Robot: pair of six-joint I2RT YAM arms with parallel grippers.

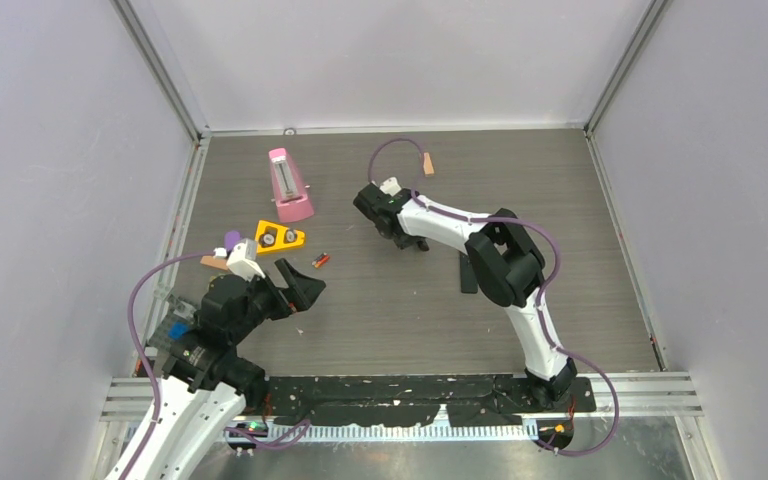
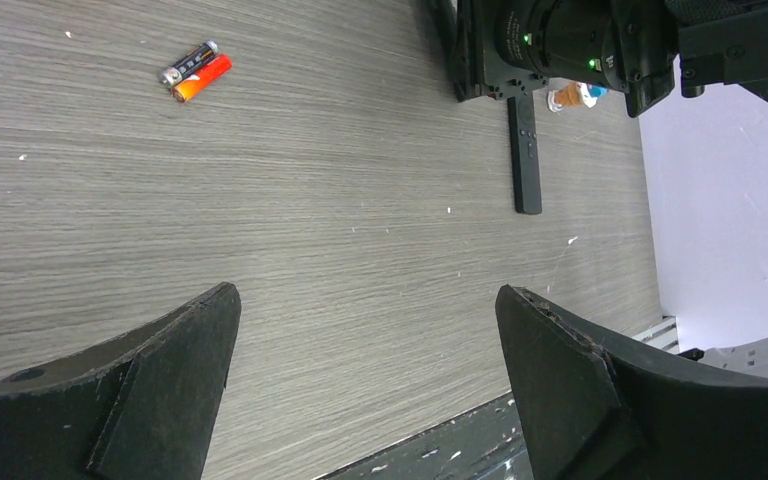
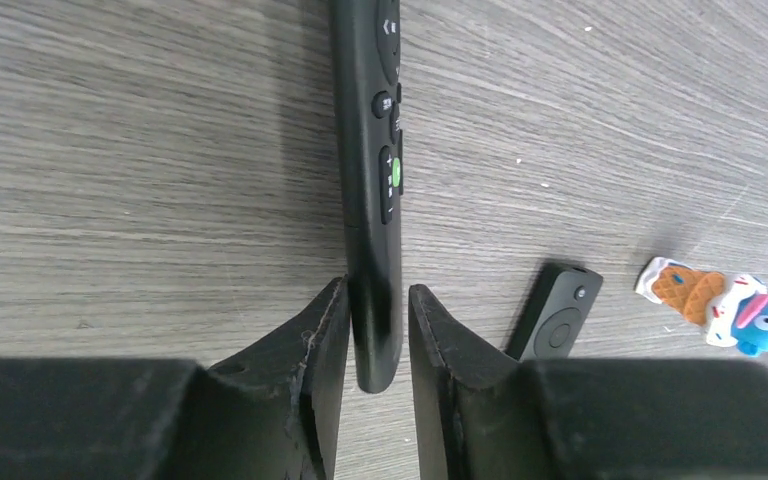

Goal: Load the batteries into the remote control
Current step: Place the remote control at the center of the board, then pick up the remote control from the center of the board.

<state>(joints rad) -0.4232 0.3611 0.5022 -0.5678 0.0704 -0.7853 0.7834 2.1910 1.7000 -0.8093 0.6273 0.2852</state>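
Note:
Two batteries (image 1: 321,261) with red-and-dark casings lie side by side on the wood-grain table, and show at the upper left of the left wrist view (image 2: 195,72). My left gripper (image 1: 300,281) is open and empty, just short of them and left of them in the top view; its jaws (image 2: 365,295) stand wide apart over bare table. My right gripper (image 1: 412,240) at mid-table is slightly open around the near end of a long black remote control (image 3: 372,150), which stands on its edge between the fingers (image 3: 378,290).
A second short black bar-shaped remote (image 1: 468,272) lies right of the right gripper (image 2: 525,150) (image 3: 558,312). A small ice-cream toy (image 3: 720,300) lies beside it. A pink metronome-like object (image 1: 288,185) and a yellow triangular piece (image 1: 280,237) sit at the back left. Walls enclose the table.

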